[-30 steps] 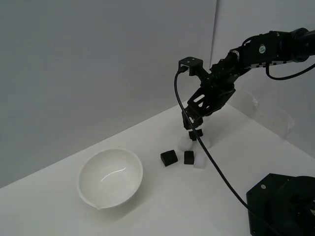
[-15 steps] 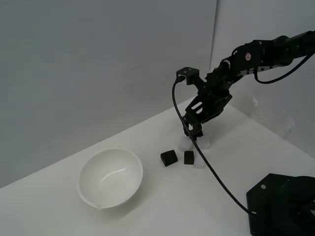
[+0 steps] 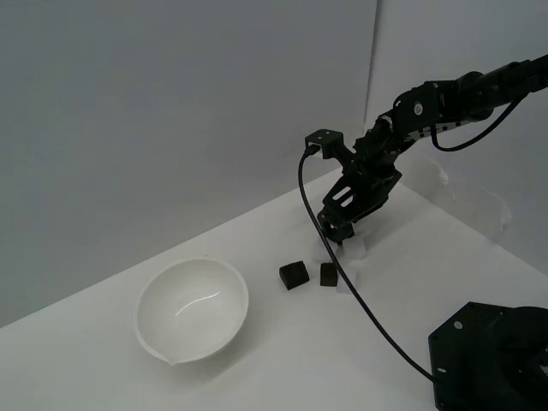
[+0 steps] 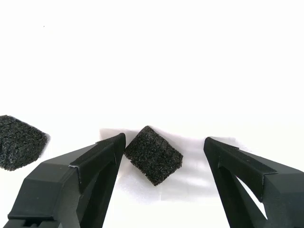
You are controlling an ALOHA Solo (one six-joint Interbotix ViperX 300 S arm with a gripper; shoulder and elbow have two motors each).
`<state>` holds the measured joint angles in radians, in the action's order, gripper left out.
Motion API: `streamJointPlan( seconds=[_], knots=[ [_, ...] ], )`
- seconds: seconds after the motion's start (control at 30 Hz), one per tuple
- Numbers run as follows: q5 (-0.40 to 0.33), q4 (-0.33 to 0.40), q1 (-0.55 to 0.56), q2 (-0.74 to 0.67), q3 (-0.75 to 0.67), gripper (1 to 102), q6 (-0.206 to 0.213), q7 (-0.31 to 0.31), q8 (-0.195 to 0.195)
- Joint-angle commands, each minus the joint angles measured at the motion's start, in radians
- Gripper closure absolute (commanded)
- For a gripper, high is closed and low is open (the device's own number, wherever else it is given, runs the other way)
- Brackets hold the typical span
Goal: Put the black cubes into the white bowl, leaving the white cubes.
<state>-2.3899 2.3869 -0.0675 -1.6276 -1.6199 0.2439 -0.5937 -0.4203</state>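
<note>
Black cubes (image 3: 294, 275): two by one white bowl (image 3: 193, 308).

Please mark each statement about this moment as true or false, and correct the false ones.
1. The white bowl has no cube inside. True.
2. The gripper is shut tight on a black cube. False: the jaws stand apart, with the black cube between the fingers touching at most one of them.
3. Two black cubes lie on the table between bowl and gripper. True.
4. The bowl lies upside down. False: it stands upright, opening upward.
</note>
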Motion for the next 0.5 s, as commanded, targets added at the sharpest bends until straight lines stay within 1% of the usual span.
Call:
streamJointPlan(
  seconds=[0.0,0.03,0.07,0.17,0.2,0.37,0.4,0.47],
  knots=[
    [-0.009,0.014,-0.008,-0.012,-0.018,9,0.008,-0.012,-0.002],
    [-0.012,0.017,-0.008,-0.014,-0.020,14,0.008,-0.012,-0.002],
    [-0.015,0.020,-0.008,-0.014,-0.021,22,0.008,-0.012,-0.002],
    [-0.018,0.025,-0.008,-0.020,-0.026,49,0.008,-0.014,-0.002],
    [-0.020,0.025,-0.008,-0.023,-0.031,54,0.008,-0.014,0.000],
    [-0.032,0.037,-0.008,-0.049,-0.055,67,0.008,-0.015,-0.002],
    [-0.034,0.038,-0.008,-0.057,-0.063,69,0.008,-0.017,-0.002],
    [-0.034,0.038,-0.008,-0.075,-0.081,69,0.008,-0.021,0.000]
  ],
)
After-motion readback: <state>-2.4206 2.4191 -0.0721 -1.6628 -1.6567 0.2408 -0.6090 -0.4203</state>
